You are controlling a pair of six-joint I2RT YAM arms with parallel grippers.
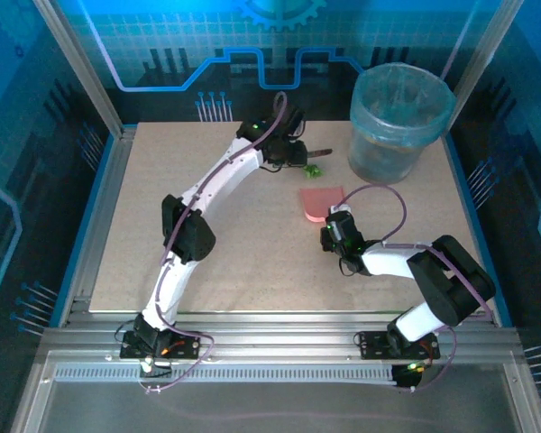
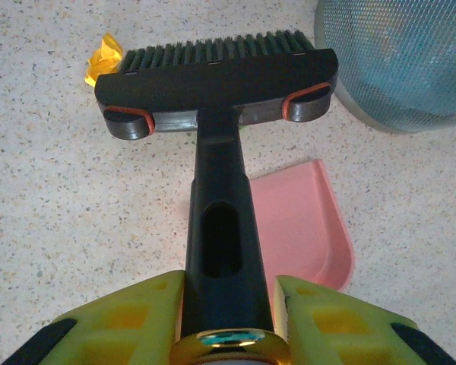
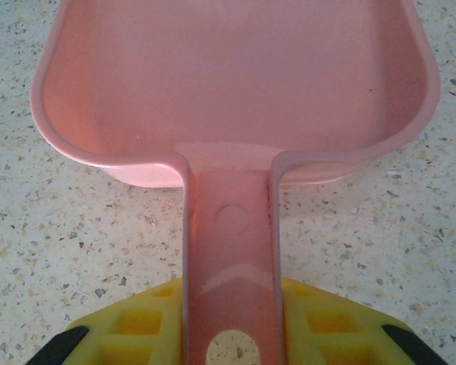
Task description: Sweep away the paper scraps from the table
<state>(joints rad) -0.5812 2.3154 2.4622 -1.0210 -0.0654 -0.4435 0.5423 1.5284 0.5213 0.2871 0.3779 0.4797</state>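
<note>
Paper scraps (image 1: 314,169): a small green cluster is noted on the bench (image 1: 144,198) just beyond the far lip of the pink dustpan (image 1: 320,203), between that lip and the brush (image 2: 220,72). One orange scrap is noted past the left end of the brush head, further from the dustpan.

Handling: the scraps are judged very light, soft and crumpled, and liable to scatter or cling to the bristles. Direct gripping is not advised; they are best pushed by the bristles in short, low strokes towards the dustpan. The brush is to be held by its stiff black handle.

Left pincer (image 2: 228,308): clamped narrowly on the brush handle.

Right pincer (image 3: 232,323): closed on the dustpan handle, with the pan resting flat.

Obscured: the full count of scraps cannot be established, since the brush head and left arm cover the bench behind them. No blue scraps could be made out. The dustpan's far lip is cut off in the right wrist view. The contents of the translucent blue bin (image 1: 398,122), beyond and right of the dustpan, cannot be told.
</note>
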